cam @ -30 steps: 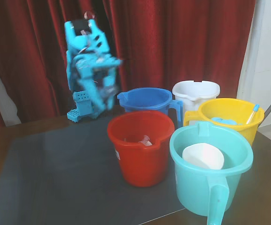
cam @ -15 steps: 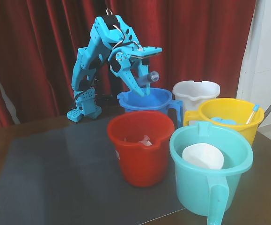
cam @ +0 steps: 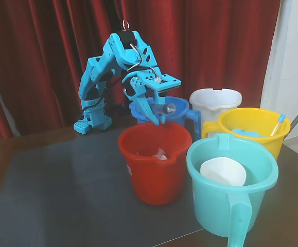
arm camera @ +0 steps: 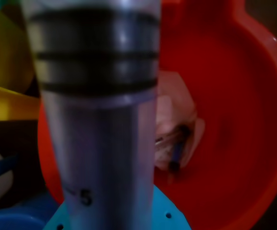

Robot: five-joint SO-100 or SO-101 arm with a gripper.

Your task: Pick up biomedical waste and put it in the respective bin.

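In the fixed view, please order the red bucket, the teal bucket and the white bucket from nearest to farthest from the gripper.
From the gripper:
1. Red bucket, directly below.
2. White bucket, behind, to the right.
3. Teal bucket, front right, closest to the camera.

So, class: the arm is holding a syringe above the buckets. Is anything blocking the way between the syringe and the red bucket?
Nothing visible blocks it. The gripper holds the syringe over the back rim of the red bucket, whose mouth is open; only some waste lies at the bottom.

Fixed view faces front; wrist view overlooks shared red bucket (cam: 154, 154).
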